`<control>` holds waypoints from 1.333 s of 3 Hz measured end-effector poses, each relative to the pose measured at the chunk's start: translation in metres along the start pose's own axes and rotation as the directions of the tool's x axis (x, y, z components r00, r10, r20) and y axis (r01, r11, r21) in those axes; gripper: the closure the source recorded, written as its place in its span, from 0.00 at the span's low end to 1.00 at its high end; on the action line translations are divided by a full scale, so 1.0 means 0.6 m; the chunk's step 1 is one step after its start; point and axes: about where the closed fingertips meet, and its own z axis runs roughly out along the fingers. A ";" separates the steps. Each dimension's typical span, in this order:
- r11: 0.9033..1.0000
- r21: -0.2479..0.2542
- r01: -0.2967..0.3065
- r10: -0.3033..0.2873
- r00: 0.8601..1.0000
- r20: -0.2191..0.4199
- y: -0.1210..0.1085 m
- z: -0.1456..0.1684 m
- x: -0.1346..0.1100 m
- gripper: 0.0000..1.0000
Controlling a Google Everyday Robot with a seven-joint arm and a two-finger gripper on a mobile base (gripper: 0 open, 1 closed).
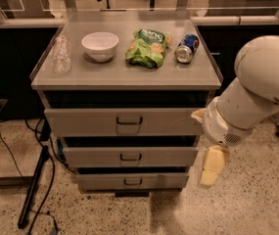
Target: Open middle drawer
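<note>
The grey cabinet has three drawer fronts. The middle drawer [95,157] is the mid-sized front between the tall top one [80,122] and the small bottom one [100,181]. Its small dark bar handle [130,157] sits at the centre. All three fronts stand slightly stepped, with dark gaps above each. My gripper [212,166], pale yellow and pointing down, hangs just right of the cabinet's right edge, level with the middle and bottom drawers. It touches nothing. My large white arm [256,92] rises behind it.
On the cabinet top [124,75] stand a clear plastic bottle [61,54], a white bowl [100,45], a green chip bag [146,47] and a blue soda can [187,48] lying on its side. A black stand leg and cables [34,190] lie on the speckled floor at left.
</note>
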 end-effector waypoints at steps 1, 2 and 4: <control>0.999 -0.049 -0.006 0.006 1.000 0.013 0.012 0.082 -0.011 0.00; 0.996 -0.091 -0.004 0.007 1.000 0.027 0.005 0.164 -0.014 0.00; 0.992 -0.125 -0.013 0.019 0.999 0.046 0.020 0.190 -0.017 0.00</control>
